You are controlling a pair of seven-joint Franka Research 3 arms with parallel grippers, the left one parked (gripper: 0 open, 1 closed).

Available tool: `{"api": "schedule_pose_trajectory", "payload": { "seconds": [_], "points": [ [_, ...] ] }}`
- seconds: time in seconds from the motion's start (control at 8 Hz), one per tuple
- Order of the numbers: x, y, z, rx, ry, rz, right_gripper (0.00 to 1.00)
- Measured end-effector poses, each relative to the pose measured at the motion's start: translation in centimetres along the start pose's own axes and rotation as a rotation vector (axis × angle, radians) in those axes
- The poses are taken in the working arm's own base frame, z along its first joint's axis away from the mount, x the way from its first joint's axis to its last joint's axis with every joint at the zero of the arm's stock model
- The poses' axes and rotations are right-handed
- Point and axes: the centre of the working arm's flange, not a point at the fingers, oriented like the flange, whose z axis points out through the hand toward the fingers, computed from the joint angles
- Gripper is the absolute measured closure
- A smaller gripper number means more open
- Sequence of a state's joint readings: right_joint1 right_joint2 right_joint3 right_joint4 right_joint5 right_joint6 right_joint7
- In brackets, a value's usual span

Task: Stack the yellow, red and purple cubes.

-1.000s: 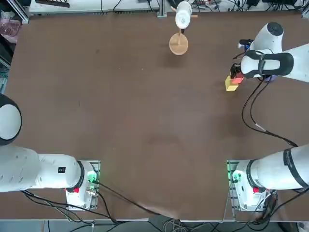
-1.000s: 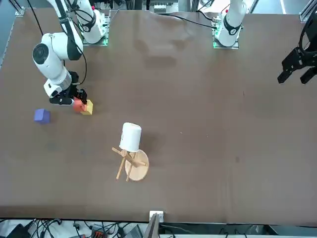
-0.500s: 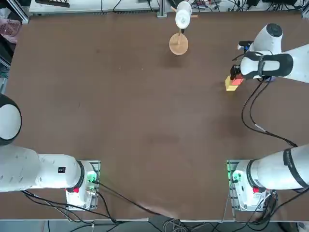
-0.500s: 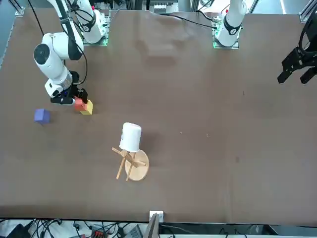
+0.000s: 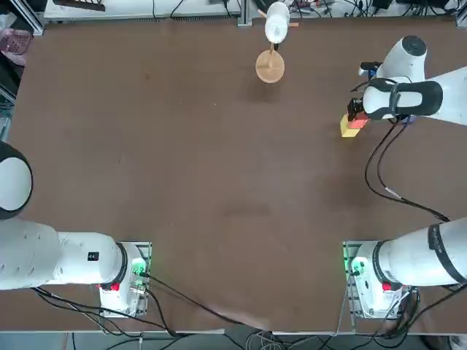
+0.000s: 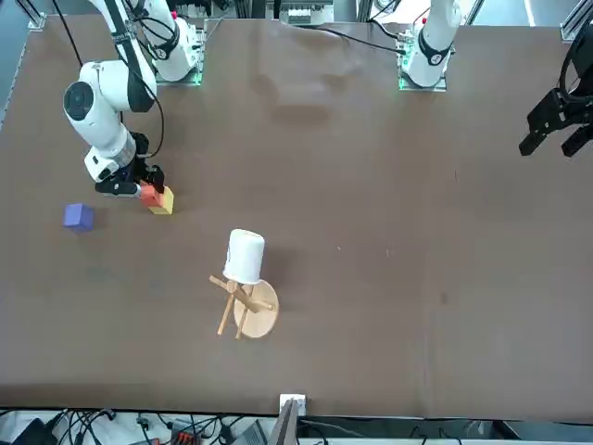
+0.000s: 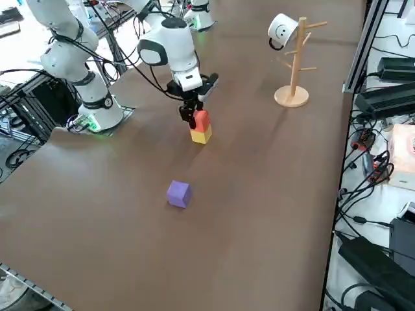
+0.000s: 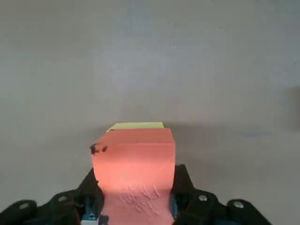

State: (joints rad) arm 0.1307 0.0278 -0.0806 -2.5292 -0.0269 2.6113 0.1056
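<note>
The right gripper (image 7: 194,116) grips the red cube (image 7: 201,120), seemingly resting on the yellow cube (image 7: 201,135). The purple cube (image 7: 178,193) lies well apart.

Top, front, side cams wide; wrist cam close.

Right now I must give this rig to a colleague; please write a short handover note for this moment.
Right gripper: shut on the red cube, jaws at its sides.
Red cube sits on the yellow cube, well in from the table's edge; not yet released.
Purple cube lies alone on the table, apart from the stack.
Done: red on yellow.
Left: release red, fetch purple, place it on top.
</note>
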Motion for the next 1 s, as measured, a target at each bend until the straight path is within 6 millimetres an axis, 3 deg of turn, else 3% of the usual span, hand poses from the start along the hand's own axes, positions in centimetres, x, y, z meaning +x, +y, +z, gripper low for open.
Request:
{"api": "schedule_pose_trajectory", "payload": {
  "seconds": [0.5,0.75,1.0],
  "points": [
    [-0.09,-0.06,0.11,0.000,-0.003,-0.002,0.30],
    [-0.11,-0.06,0.18,0.000,-0.005,-0.002,0.00],
    [-0.12,-0.06,0.20,-0.001,-0.005,-0.002,0.00]
  ]
}}
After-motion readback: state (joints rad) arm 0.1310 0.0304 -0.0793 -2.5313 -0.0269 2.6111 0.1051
